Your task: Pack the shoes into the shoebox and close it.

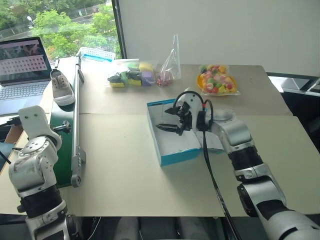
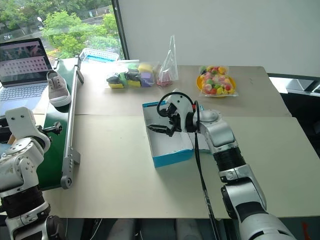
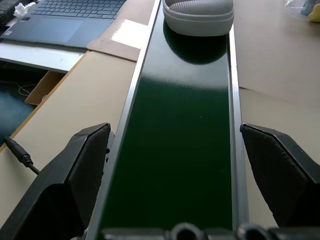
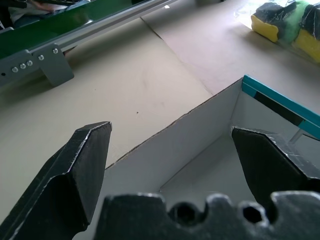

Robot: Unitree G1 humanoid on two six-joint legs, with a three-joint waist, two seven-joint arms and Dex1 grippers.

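Observation:
The shoebox [image 1: 176, 157] is bright blue and white inside, and it stands open and empty at the middle of the table. My right gripper [image 1: 169, 120] hovers over its far left part, open with nothing between its fingers; in the right wrist view the box wall [image 4: 200, 125] runs just beyond the open fingers [image 4: 82, 170]. One grey-beige shoe [image 1: 61, 87] with a white sole sits at the far end of the green conveyor belt [image 1: 64, 135] on the left. My left gripper [image 3: 175, 175] is open, low over the belt's near end, with the shoe [image 3: 199, 15] well ahead of it.
A laptop [image 1: 22, 70] stands at the far left and a pale blue basket [image 1: 97, 53] behind the belt. Along the table's back lie a bag of coloured sponges [image 1: 131, 75], a clear bag [image 1: 170, 67] and a yellow plate of sweets [image 1: 216, 82].

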